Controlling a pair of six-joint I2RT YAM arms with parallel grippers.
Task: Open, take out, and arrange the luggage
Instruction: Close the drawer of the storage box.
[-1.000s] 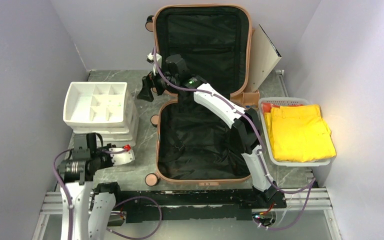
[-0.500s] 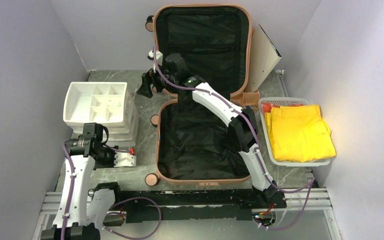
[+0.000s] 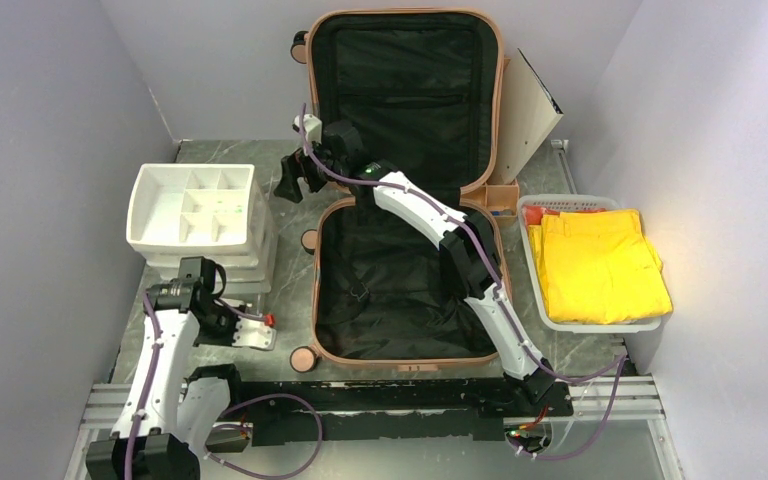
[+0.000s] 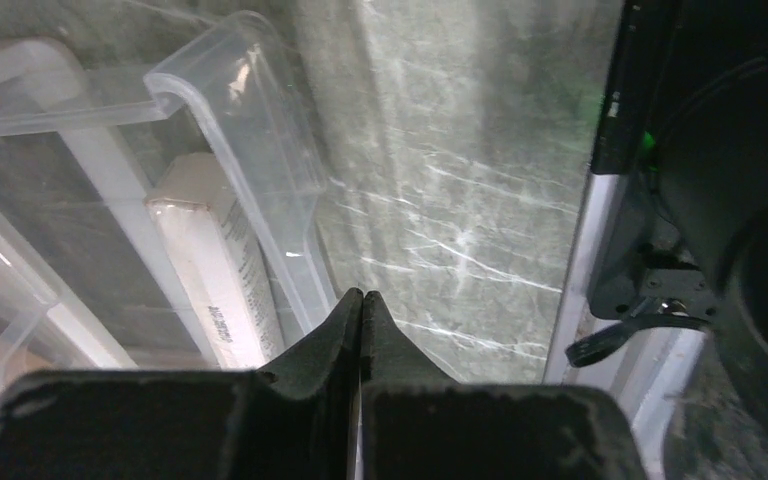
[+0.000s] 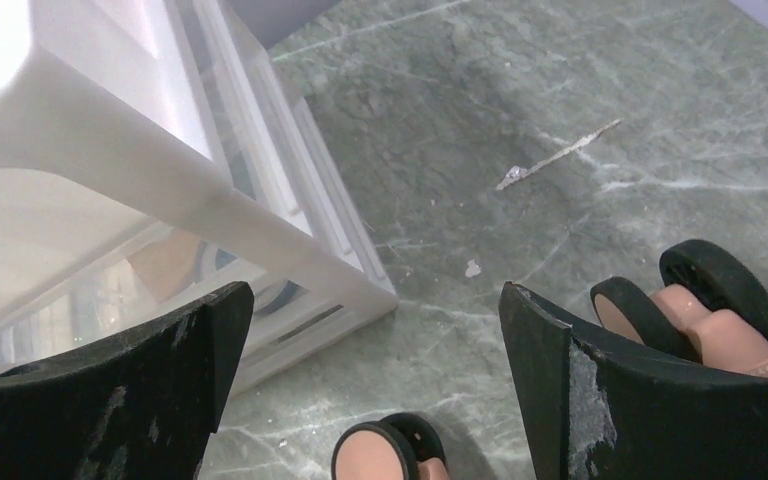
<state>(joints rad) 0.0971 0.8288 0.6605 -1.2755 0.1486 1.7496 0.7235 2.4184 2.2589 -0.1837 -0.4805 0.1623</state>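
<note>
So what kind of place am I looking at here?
Likely a robot test cell: plain walls box in the table, two arms are bolted to a rail, and a suitcase and clothes basket sit as props.

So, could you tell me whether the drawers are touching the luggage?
Apart. The top view shows bare table between the drawers and the luggage.

You have a salmon-pink suitcase (image 3: 380,300) lined in black, and its black wheels (image 5: 725,290) sit on pink hubs. Under it your tabletop (image 5: 560,100) is grey-green marble veined in white. Left of the suitcase the divided tray (image 3: 195,205) is white, above frosted clear drawers (image 5: 290,200). Right of the suitcase a bright yellow folded garment (image 3: 600,260) fills a white basket (image 3: 600,323), with something orange-red (image 3: 532,214) at its far corner. Your right arm (image 3: 415,203) and left arm (image 3: 160,360) are white with black joints, trailing purple cables (image 3: 317,425).
</note>
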